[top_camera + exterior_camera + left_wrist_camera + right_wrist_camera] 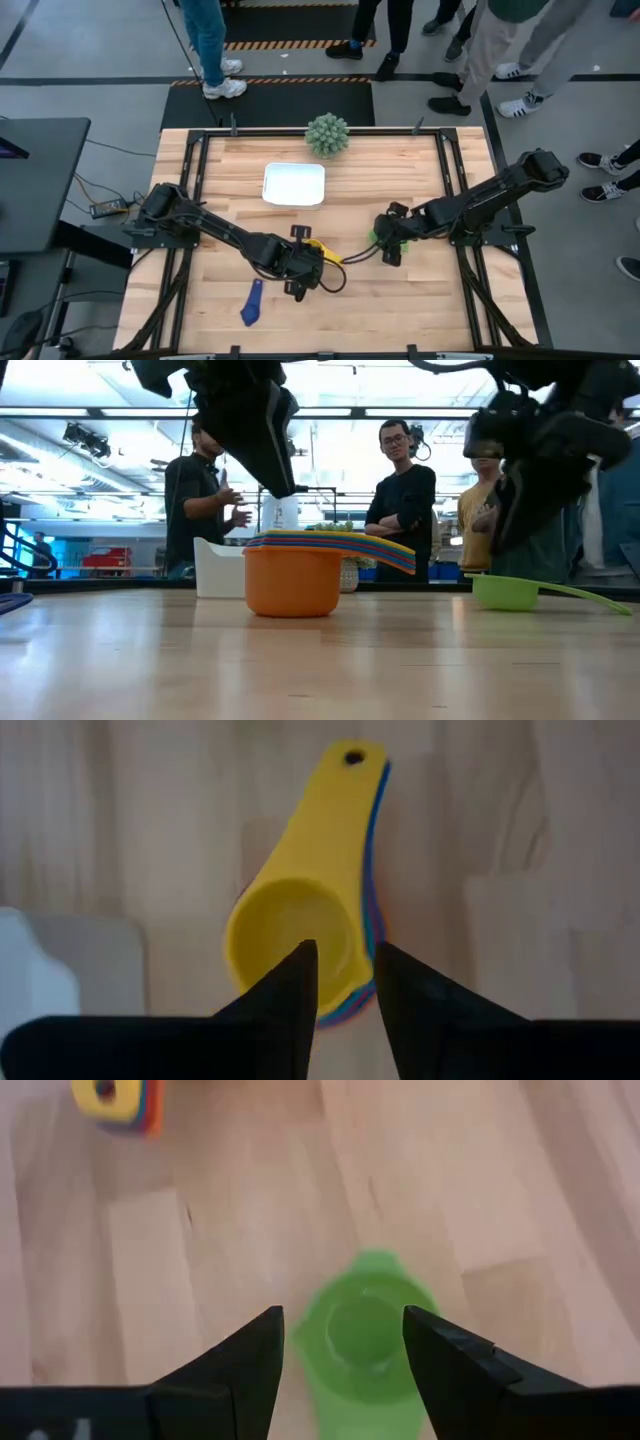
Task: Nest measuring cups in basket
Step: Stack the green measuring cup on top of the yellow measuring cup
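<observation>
A nested stack of measuring cups (295,578), orange at the bottom and yellow (300,910) on top, stands on the table near the middle, its handles fanned out level. My left gripper (345,970) hangs just above it (280,485), its fingers narrowly apart and touching nothing. A green cup (365,1335) rests upright on the table to the right (505,592). My right gripper (343,1330) is open above it, a finger on either side, clear of it. A blue cup (250,303) lies alone near the front. The white basket (294,185) stands farther back.
A spiky grey-green ball plant (327,133) sits at the table's far edge behind the basket. Black frame rails (455,170) run along the table's sides. People stand beyond the far edge (400,500). Bare wood lies between the stack and the basket.
</observation>
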